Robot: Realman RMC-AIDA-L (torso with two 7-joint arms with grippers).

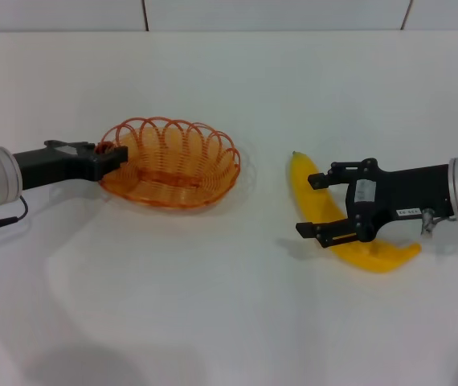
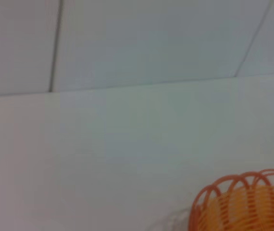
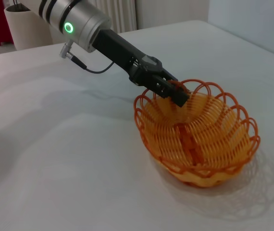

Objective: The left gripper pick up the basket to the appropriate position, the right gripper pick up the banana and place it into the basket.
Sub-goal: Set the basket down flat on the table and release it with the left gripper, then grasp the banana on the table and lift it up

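The orange wire basket [image 1: 171, 170] stands on the white table, left of centre. My left gripper [image 1: 113, 156] is opening at its left rim; the right wrist view shows this gripper [image 3: 173, 92] with one finger inside the basket [image 3: 202, 147] and one outside. A part of the basket's rim [image 2: 245, 199] shows in the left wrist view. The yellow banana [image 1: 371, 256] lies on the table at the right, its tip pointing away from me. My right gripper [image 1: 309, 204] is open, with one finger on each side of the banana's middle, low over it.
The white table [image 1: 213, 305] spreads wide in front of the basket and banana. A gap of bare table separates the basket from the banana. A pale wall with seams runs along the back [image 1: 277, 14].
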